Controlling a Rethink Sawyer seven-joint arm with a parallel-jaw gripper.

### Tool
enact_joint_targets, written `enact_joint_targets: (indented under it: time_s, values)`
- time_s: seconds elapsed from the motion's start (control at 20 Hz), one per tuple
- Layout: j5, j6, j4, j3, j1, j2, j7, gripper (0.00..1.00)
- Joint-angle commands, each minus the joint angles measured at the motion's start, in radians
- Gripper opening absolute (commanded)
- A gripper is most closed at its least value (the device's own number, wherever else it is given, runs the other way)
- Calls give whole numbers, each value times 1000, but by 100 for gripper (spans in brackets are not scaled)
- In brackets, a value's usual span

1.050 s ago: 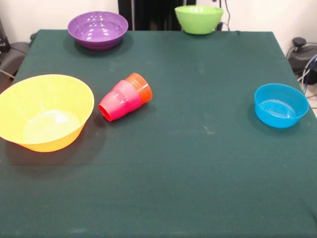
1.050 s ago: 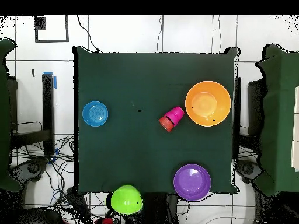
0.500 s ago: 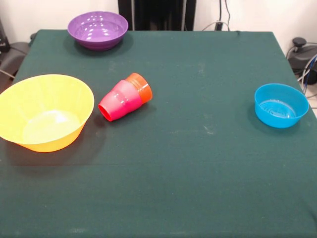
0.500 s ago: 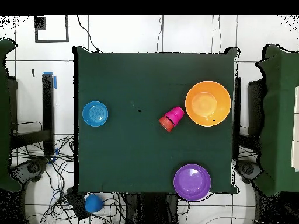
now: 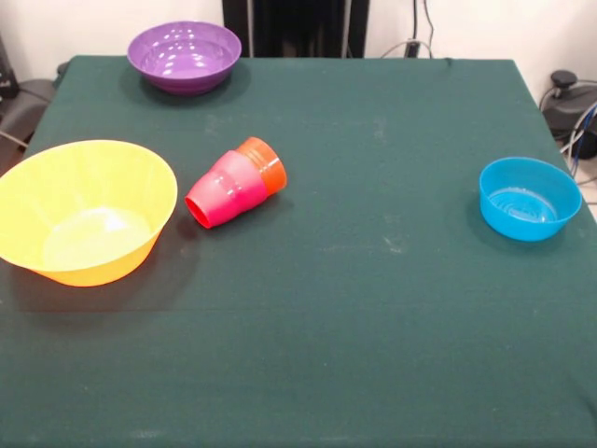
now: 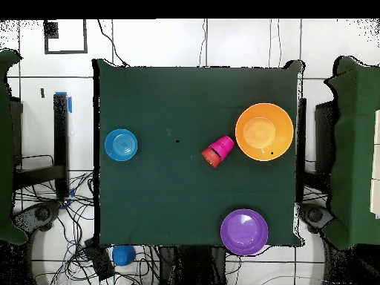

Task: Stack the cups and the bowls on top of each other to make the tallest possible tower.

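Observation:
A red-pink cup point(image 5: 222, 192) lies on its side left of the table's middle, its mouth towards the big bowl, with an orange cup point(image 5: 267, 161) nested against its base. From above the pair shows as the pink cup point(image 6: 222, 145) and the orange cup point(image 6: 210, 156). A large orange-yellow bowl point(image 5: 84, 210) point(image 6: 263, 131) stands upright just beside them. The purple bowl point(image 5: 184, 54) point(image 6: 244, 231) is at the far left corner. A small blue bowl point(image 5: 528, 198) point(image 6: 120, 144) stands alone on the right. No tower stands. Neither view shows the gripper or the arm.
The dark green tablecloth point(image 5: 373, 308) covers the whole table. In the overhead view a blue round thing point(image 6: 122, 254) sits off the table past its bottom edge, among cables. A black device point(image 5: 567, 93) and cables lie beyond the right edge.
The lime green bowl that stood at the table's far edge one second ago is gone. A blue round thing has appeared off the table and shifted slightly. The rest has not moved.

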Motion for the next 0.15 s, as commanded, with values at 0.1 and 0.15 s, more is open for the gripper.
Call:
enact_joint_targets:
  time_s: [0.1,0.15]
  values:
    - [60,574,161,290,66,514,344,100]
    - [86,568,162,313,78,520,336,100]
